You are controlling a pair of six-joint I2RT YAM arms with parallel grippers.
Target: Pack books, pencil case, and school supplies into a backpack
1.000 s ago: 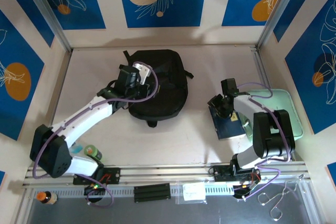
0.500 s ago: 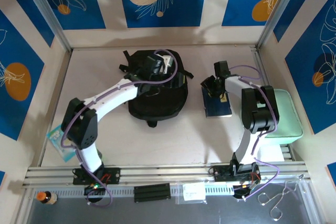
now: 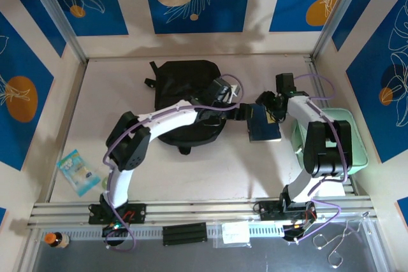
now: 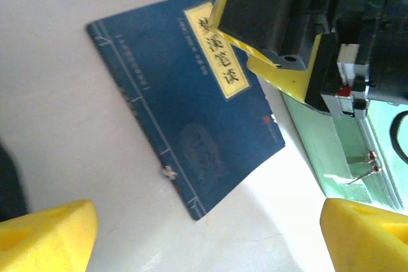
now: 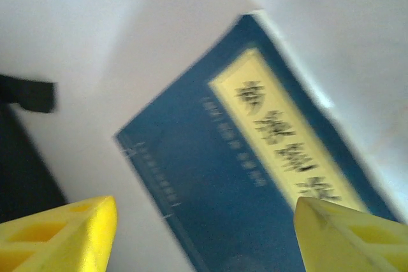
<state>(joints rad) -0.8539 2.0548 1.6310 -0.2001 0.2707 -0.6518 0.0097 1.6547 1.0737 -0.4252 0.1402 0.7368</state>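
A thin navy book (image 3: 263,125) with a yellow title label lies flat on the table just right of the black backpack (image 3: 185,97). My left gripper (image 3: 245,111) hovers at the book's left edge, open, with nothing between its fingers. In the left wrist view the book (image 4: 191,103) lies ahead of the left gripper (image 4: 207,240). My right gripper (image 3: 267,102) is over the book's far end, open. In the right wrist view the book (image 5: 255,176) lies flat under the right gripper (image 5: 204,234), whose fingers are spread. The pencil case is out of view.
A mint green box (image 3: 341,151) stands at the right edge, close beside the book. A clear plastic packet (image 3: 78,171) lies at the near left. A small bottle (image 3: 56,240) sits below the rail. The right arm's yellow fingers (image 4: 280,71) overlap the book's top corner.
The right gripper carried the book from the green box to the table by the backpack, then opened and drew back slightly. The left arm swung right from the backpack to the book.
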